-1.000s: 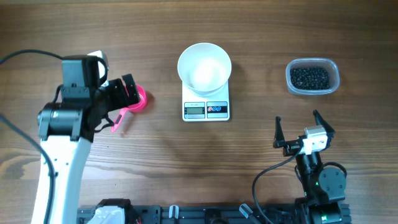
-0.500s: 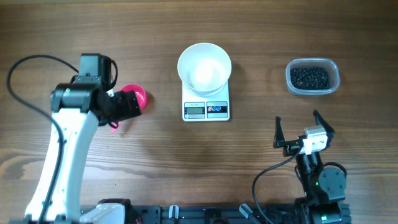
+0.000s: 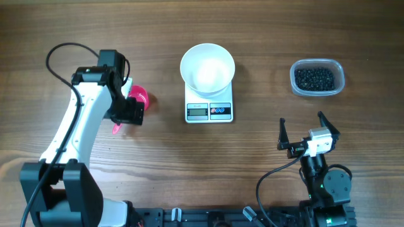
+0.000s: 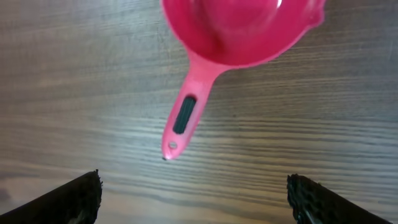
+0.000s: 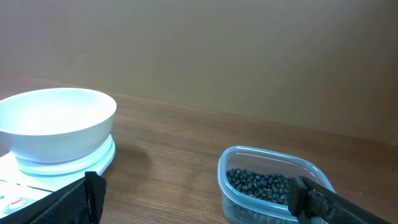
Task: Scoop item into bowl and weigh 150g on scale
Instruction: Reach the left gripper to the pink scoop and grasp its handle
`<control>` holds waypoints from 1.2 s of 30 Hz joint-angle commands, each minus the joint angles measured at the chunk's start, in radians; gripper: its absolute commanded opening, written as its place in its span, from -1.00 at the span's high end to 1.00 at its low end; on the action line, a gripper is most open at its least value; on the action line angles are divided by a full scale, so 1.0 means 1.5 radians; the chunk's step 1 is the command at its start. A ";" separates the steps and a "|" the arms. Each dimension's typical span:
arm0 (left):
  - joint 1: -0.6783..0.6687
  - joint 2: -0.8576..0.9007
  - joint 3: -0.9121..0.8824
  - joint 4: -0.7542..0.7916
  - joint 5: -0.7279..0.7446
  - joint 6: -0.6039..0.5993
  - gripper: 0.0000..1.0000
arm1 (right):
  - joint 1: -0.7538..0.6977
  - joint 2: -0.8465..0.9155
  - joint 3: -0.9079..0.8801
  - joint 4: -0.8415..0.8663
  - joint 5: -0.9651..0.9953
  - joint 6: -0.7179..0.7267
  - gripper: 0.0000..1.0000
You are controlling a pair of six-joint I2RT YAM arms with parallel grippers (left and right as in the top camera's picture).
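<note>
The white bowl (image 3: 207,68) stands empty on the white scale (image 3: 209,111) at the table's middle. The item, black beans (image 3: 315,78), fills a clear tub (image 3: 339,82) at the far right. A pink scoop (image 3: 140,98) lies left of the scale, its handle (image 4: 185,115) pointing toward me. My left gripper (image 3: 128,113) hangs open above the handle's end, and in the left wrist view its fingers (image 4: 68,199) stand wide apart with only wood between them. My right gripper (image 3: 304,126) rests open near the front right, facing the bowl (image 5: 56,121) and the beans (image 5: 261,183).
The tub (image 5: 273,163) sits about a hand's width right of the scale (image 5: 62,168). Cables loop from both arms, one at the left (image 3: 63,50). The arm bases stand along the table's front edge.
My left arm has come down and turned, bringing its open gripper from beside the scoop to above the handle. The right arm, bowl, scale and tub have not moved.
</note>
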 commanded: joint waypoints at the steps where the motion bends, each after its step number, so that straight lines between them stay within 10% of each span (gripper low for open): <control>1: -0.002 0.008 0.005 0.024 0.008 0.099 -1.00 | 0.002 -0.004 -0.001 0.003 0.011 0.008 -0.99; 36: 0.043 0.155 -0.020 0.179 0.077 0.108 -0.18 | 0.002 -0.004 -0.001 0.003 0.011 0.008 -1.00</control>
